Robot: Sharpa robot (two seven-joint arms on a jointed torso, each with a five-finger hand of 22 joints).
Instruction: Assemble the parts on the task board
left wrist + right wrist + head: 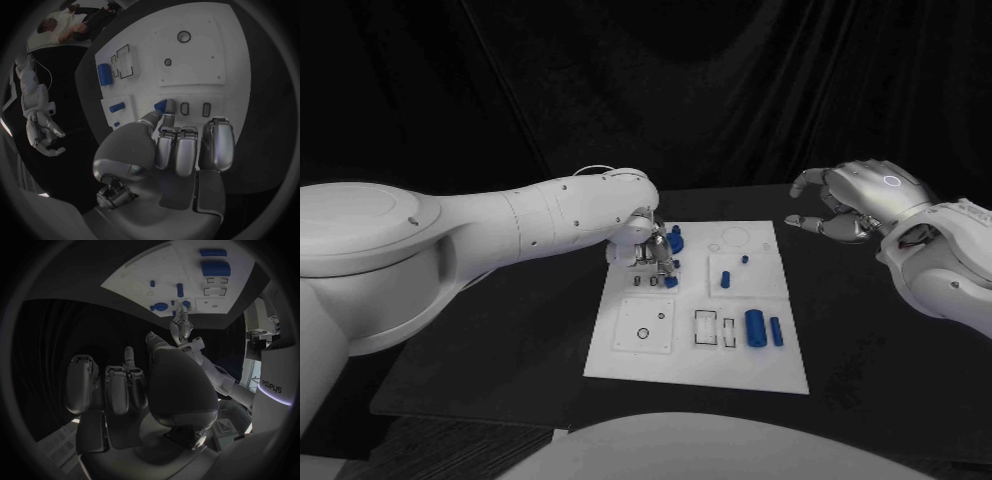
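Head view — one task board [646, 355] (white), two robot hands — left [652, 250], right [855, 200].

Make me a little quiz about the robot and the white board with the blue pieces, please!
1. True or false: the right hand is resting on the task board.
2. Which hand has its fingers on a small blue part?
A. the left hand
B. the right hand
C. both hands
3. Fill in the missing word: the table under the task board is ____ in colour.

Key:
1. False. The right hand hangs in the air beside the board, fingers apart, holding nothing.
2. A. The left hand pinches the blue part at the board's far left area.
3. black
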